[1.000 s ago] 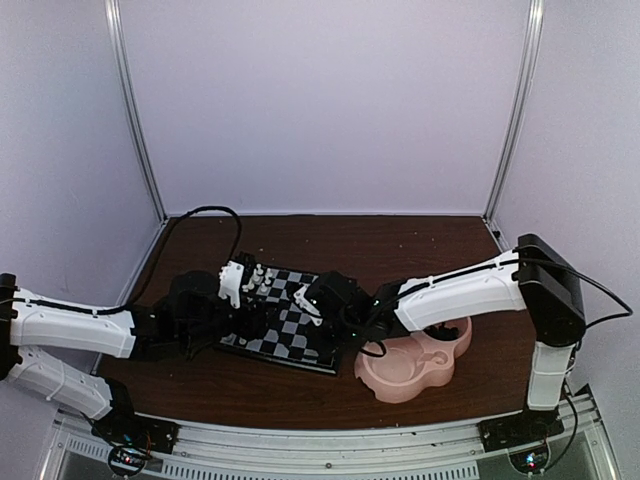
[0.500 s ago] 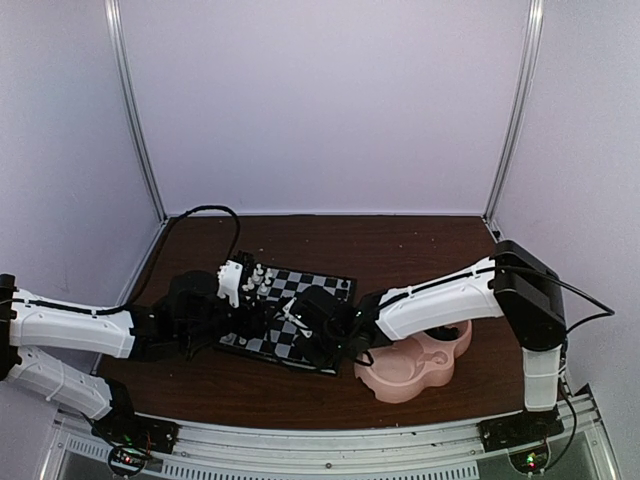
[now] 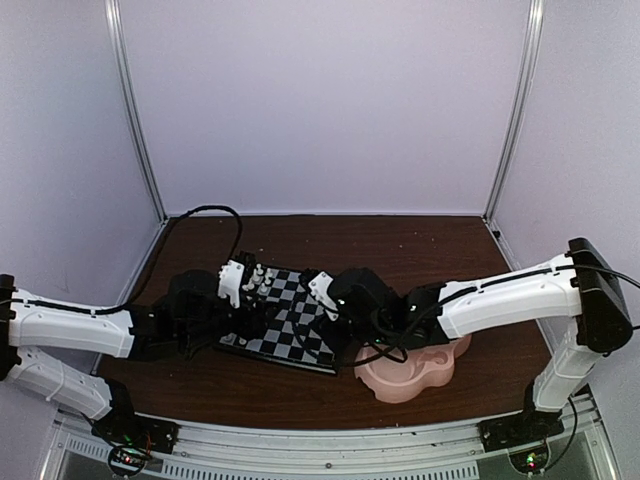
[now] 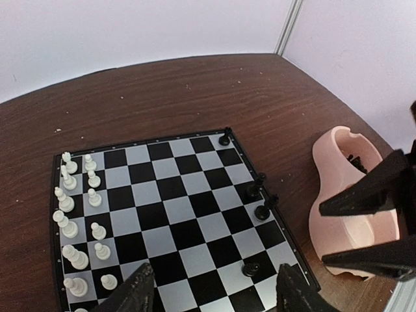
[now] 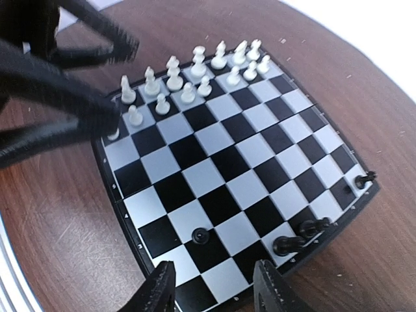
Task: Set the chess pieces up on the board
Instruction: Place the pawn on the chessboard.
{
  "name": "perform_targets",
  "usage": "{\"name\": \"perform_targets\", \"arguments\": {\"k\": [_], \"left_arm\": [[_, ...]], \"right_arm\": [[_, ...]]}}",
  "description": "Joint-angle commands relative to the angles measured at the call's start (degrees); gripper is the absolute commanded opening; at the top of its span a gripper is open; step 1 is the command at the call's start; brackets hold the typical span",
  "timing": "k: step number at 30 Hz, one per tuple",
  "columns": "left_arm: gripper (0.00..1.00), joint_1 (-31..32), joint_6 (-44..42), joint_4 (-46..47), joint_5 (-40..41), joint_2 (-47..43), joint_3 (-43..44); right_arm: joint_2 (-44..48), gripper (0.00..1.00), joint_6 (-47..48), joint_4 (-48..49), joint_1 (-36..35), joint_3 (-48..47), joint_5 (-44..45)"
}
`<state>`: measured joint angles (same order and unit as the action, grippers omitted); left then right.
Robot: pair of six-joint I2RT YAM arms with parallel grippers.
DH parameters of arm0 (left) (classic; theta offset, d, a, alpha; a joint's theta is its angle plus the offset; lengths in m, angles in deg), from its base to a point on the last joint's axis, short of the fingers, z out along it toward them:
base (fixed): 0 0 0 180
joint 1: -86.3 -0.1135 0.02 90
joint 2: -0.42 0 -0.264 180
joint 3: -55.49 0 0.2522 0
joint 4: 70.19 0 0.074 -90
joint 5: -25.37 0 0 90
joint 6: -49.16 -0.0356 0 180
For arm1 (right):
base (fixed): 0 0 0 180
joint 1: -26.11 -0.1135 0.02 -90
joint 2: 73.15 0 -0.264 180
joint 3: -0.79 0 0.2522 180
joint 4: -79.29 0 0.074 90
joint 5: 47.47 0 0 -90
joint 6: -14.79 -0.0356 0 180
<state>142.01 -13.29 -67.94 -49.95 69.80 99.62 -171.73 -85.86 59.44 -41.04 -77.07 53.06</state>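
Two spread, empty tools: left tool [image 4: 214,270] unmoved over the board [image 4: 175,214], right tool [image 5: 214,263] drawn back rightward.

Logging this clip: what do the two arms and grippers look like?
The left arm and right arm have white tubular links with black joints and wrists. The left gripper and right gripper are black, tapering to narrow tips. A thin black cable loops behind the left arm.
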Motion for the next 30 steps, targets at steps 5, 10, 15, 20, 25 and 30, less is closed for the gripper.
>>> {"name": "perform_targets", "arguments": {"k": [5, 10, 15, 20, 25, 30], "left_arm": [[0.64, 1.02, -4.49, -2.97, -8.77, 3.81, 6.04], [0.64, 2.74, -6.51, -8.0, -8.06, 9.33, 10.88], [0.64, 3.46, -7.22, -9.34, -9.85, 13.89, 13.88], [0.62, 3.88, -5.93, -20.36, -5.5, 18.16, 21.04], [0.56, 4.13, -4.3, -26.7, -3.55, 21.44, 25.47], [0.52, 4.22, -4.21, -28.41, -5.16, 24.43, 27.37]], "right_arm": [[8.02, 0.4, -2.43, 4.61, -0.32, 5.9, 15.17], [13.21, 0.42, -3.11, 5.95, -0.02, 10.18, 23.51], [15.96, 0.47, -4.05, 7.03, 0.91, 12.48, 29.25], [16.59, 0.47, -5.32, 6.49, 1.74, 12.94, 30.27], [16.19, 0.46, -5.36, 6.5, 1.86, 12.53, 30.11], [15.76, 0.46, -5.18, 5.29, 1.92, 11.95, 30.21]]}}
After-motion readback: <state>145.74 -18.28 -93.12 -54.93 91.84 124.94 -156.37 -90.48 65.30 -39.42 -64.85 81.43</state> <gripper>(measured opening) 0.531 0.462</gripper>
